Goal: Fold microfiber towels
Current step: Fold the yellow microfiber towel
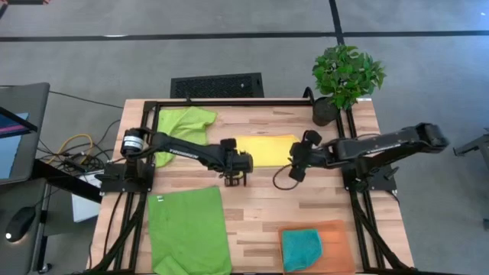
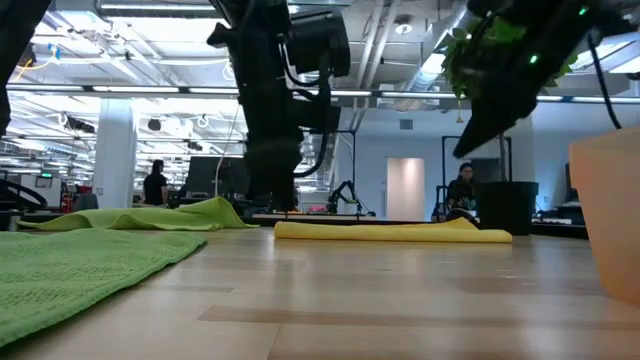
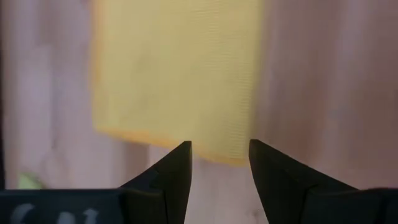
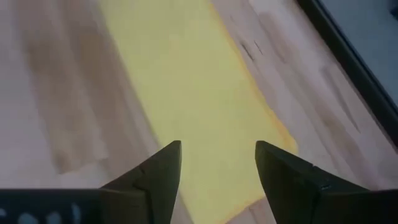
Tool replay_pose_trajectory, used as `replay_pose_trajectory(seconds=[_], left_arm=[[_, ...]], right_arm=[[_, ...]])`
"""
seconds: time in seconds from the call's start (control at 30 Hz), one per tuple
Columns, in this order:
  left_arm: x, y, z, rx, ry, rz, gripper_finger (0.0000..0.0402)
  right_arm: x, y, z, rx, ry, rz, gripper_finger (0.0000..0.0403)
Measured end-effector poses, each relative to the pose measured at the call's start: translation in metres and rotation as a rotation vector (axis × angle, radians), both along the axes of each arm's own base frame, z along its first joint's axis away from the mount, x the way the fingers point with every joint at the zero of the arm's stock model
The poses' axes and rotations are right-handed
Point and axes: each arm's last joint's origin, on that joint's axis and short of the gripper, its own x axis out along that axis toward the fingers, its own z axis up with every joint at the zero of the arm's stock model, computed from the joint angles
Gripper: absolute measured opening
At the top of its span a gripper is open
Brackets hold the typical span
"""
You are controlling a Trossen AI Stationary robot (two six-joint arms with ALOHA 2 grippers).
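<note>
Wooden slat table (image 1: pixel 260 206), folded yellow towel (image 1: pixel 266 150) at centre, left gripper (image 3: pixel 219 163) and right gripper (image 4: pixel 217 163) fingers apart, open-plan lab behind.

A: Here's the floor from above: grey concrete (image 1: pixel 229 53) crossed by dark seam lines, and a black vent grille (image 1: pixel 217 84) just behind the wooden table (image 1: pixel 267 200).

B: A potted plant (image 1: pixel 345 78) sits at the table's far right corner, and a tangle of cables (image 1: pixel 72 147) lies off to the left.

A: Down low, it's an open workshop: rows of ceiling lights (image 2: pixel 100 75), a white pillar (image 2: pixel 115 150), a pale doorway (image 2: pixel 405 188).

B: Two people (image 2: pixel 156 183) stand far back among dark equipment.
</note>
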Motion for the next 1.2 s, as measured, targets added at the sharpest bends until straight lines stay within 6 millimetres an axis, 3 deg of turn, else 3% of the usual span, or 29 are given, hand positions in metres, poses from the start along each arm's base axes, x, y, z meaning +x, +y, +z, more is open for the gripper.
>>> replay_pose_trajectory(seconds=[0.27,0.5,1.2], left_arm=[[0.006,-0.003,-0.001,-0.051,-0.028,-0.089,0.0152],[0.013,0.004,-0.029,-0.064,0.021,-0.087,0.0152],[0.015,0.022,-0.038,-0.084,-0.005,0.037,0.0152]], right_arm=[[-0.010,0.023,0.012,0.008,-0.063,0.116,0.0227],[-0.011,0.034,0.011,0.008,-0.055,0.165,0.0227],[-0.010,0.035,0.011,0.013,-0.064,0.163,0.0226]])
